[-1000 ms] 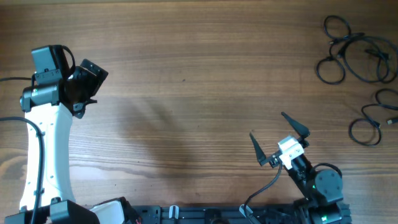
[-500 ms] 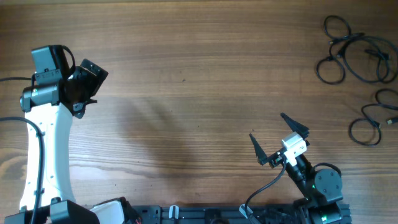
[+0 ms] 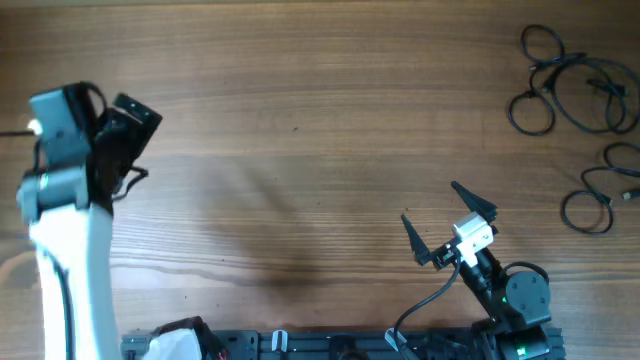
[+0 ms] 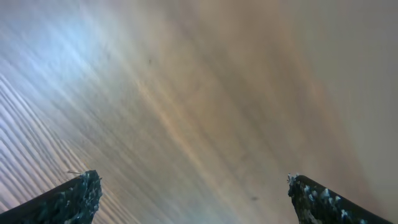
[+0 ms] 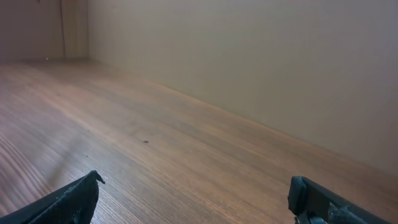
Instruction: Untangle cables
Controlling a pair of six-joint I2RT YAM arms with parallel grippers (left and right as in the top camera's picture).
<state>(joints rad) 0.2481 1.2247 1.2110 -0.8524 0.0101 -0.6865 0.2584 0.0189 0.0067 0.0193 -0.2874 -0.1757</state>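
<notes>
- Left arm (image 3: 60, 230) is rising along the worktop's (image 3: 320, 120) left edge, its left fingers (image 4: 74, 198) standing wide apart over bare wood.
- Right arm (image 3: 510, 295) is crouching at the near edge, its right fingers (image 3: 475, 200) also spreading wide apart.
- The cables (image 3: 548, 70) are lying in black loops at the far right corner, well apart from both arms, some loops running off the right edge.
- The left wrist view is showing only blurred wood grain.

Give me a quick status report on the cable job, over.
Left gripper and right gripper: jaws wide open, both empty. Cables in tangled loops, far right on the table, untouched. Nothing lies between right gripper and them.
</notes>
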